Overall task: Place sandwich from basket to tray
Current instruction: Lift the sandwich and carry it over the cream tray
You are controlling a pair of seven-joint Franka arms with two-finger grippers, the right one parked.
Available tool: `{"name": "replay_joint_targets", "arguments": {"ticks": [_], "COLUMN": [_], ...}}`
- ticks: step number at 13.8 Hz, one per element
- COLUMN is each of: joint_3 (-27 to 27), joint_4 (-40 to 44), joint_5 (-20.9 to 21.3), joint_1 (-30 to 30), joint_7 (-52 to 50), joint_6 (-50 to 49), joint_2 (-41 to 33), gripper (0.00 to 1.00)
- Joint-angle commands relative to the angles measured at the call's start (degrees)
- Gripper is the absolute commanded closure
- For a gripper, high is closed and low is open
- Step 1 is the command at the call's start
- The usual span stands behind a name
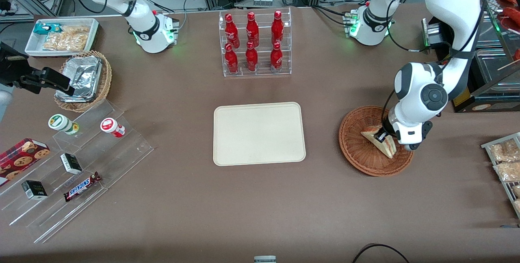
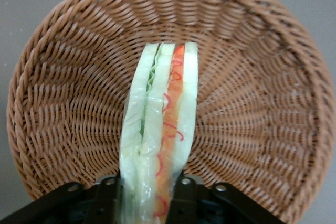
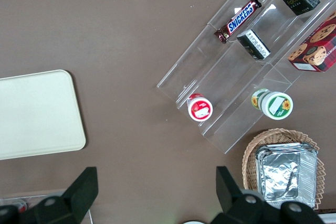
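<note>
Sandwich (image 1: 381, 141) sits in the basket (image 1: 357, 149), standing on edge w/ its cut side up; in wrist view the sandwich (image 2: 160, 129) shows white bread, green layer and red-orange layer under clear wrap. Gripper (image 1: 382, 136) is down in the basket, fingers (image 2: 107, 195) closed against both bread faces of the wedge, so it has hold of the sandwich at one end; rest of the wedge runs out over the weave (image 2: 247, 103) toward the basket's center. Basket is on the brown table (image 1: 260, 206), toward the working arm's end. Tray (image 1: 259, 133) lies flat mid-table, well apart from the basket, nothing on it. Farther from the front cam than the tray: clear rack of red bottles (image 1: 254, 44). Toward the parked arm's end: clear stepped stand (image 1: 77, 165) w/ a Snickers bar (image 1: 82, 186), small boxes and two cups, plus a lighter basket w/ foil containers (image 1: 83, 77).
</note>
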Motion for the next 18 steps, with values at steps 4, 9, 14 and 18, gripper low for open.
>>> {"name": "replay_joint_targets", "arguments": {"ticks": [4, 9, 14, 18], "joint_3": [-0.80, -0.97, -0.98, -1.94], "joint_4": [12.00, 30.20, 39.18, 45.41], "joint_5": [0.64, 0.55, -0.15, -3.66], "joint_1": [-3.35, -12.13, -21.37, -26.46], "joint_7": [6.78, 15.49, 14.96, 11.98], "joint_6": [-14.45, -29.42, -29.51, -28.90], "joint_2": [-0.55, 9.46, 17.91, 24.23], "gripper": [0.98, 0.96, 0.95, 0.95]}}
